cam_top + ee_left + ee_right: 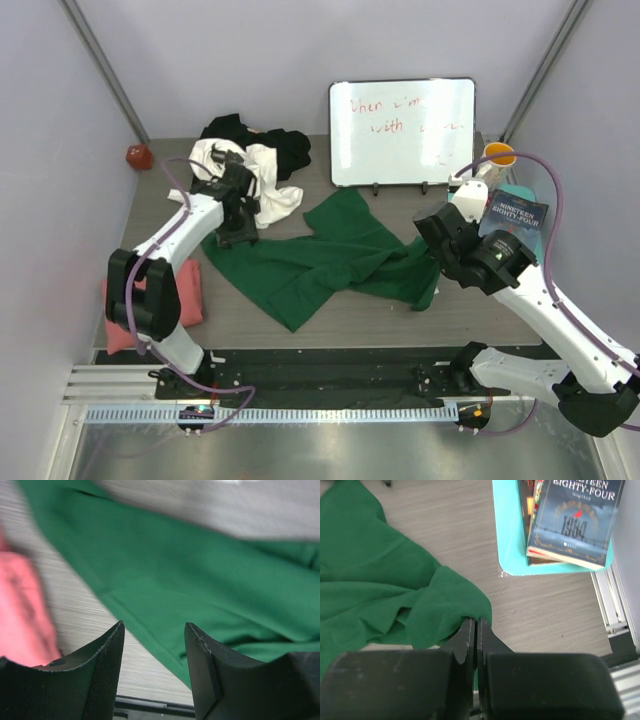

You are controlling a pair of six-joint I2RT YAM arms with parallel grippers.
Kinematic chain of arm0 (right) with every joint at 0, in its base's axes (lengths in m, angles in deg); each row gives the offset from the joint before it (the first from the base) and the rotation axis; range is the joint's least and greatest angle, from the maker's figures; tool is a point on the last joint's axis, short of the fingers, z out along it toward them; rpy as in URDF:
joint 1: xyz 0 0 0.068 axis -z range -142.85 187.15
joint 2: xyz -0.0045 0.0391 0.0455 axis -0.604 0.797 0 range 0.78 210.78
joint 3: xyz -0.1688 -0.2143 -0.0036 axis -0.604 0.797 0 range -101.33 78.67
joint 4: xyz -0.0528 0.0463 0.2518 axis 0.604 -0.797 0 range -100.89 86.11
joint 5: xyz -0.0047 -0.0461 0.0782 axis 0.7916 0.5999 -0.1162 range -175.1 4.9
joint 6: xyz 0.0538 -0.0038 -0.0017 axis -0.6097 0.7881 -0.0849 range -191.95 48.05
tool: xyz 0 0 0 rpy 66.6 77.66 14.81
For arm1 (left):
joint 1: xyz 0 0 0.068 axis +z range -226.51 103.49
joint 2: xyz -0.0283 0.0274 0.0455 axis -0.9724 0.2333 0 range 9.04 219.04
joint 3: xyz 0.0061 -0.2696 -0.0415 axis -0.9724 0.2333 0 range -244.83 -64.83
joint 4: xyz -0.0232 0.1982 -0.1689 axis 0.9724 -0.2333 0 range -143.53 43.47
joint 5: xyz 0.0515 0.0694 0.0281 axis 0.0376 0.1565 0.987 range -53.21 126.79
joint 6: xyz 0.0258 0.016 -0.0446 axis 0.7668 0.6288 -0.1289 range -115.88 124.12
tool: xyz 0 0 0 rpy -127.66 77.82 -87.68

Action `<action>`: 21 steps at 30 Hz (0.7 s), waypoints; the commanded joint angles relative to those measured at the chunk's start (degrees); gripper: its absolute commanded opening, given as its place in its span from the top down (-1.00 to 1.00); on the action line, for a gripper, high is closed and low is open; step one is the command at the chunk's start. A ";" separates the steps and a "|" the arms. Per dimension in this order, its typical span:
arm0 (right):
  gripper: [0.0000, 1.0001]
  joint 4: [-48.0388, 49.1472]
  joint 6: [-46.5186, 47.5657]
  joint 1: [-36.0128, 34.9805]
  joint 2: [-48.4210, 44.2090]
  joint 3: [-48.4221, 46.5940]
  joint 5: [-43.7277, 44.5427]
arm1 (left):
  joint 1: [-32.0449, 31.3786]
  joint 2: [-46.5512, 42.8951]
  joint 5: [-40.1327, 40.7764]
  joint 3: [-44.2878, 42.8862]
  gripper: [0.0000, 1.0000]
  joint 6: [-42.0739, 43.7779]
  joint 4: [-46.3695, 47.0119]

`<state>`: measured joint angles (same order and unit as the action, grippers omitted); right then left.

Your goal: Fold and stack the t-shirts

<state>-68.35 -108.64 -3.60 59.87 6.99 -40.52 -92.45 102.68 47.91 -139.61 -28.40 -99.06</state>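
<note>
A dark green t-shirt (320,262) lies crumpled and half spread across the middle of the table. My left gripper (236,238) hangs open just above its left corner, with nothing between the jaws (154,630) and green cloth (210,575) below them. My right gripper (432,270) is shut on the shirt's right edge; in the right wrist view (473,623) the green cloth (375,575) bunches up at the closed tips. A salmon pink t-shirt (182,296) lies folded at the near left (20,615). White (262,180) and black (285,148) t-shirts sit heaped at the back.
A whiteboard (402,130) stands at the back. A red ball (138,156) lies at the far left. At the right are an orange mug (499,154) and books (575,515) on a teal mat (512,545). The table's near edge has a metal rail (300,385).
</note>
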 commanded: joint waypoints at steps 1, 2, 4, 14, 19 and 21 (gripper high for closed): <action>0.97 -2.59 -3.92 0.06 -0.91 1.37 0.42 | -5.58 3.82 -4.52 -1.77 -0.08 -0.01 -0.20; 0.96 -2.51 -4.01 0.06 -1.08 1.54 0.77 | -7.50 5.04 -5.13 -1.68 -0.10 -0.36 -0.29; 0.95 -2.42 -4.09 0.06 -1.35 1.46 1.30 | -8.75 6.19 -7.85 -0.72 -0.10 -0.71 -0.11; 0.90 -0.14 -2.25 0.06 -1.17 2.60 2.62 | -14.73 -0.39 -13.22 9.04 -0.10 -3.26 1.03; 0.92 1.62 -1.55 -0.03 -0.82 3.30 1.74 | -16.22 -1.27 -13.49 9.74 -0.10 -3.87 0.50; 0.91 1.98 -1.46 0.06 -0.99 3.56 1.74 | -16.66 -1.19 -14.19 10.27 -0.10 -3.96 0.94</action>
<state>-69.19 -110.82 -3.60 59.32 10.29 -39.82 -108.21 103.14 35.93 -129.65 -31.50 -98.62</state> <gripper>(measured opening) 0.050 0.549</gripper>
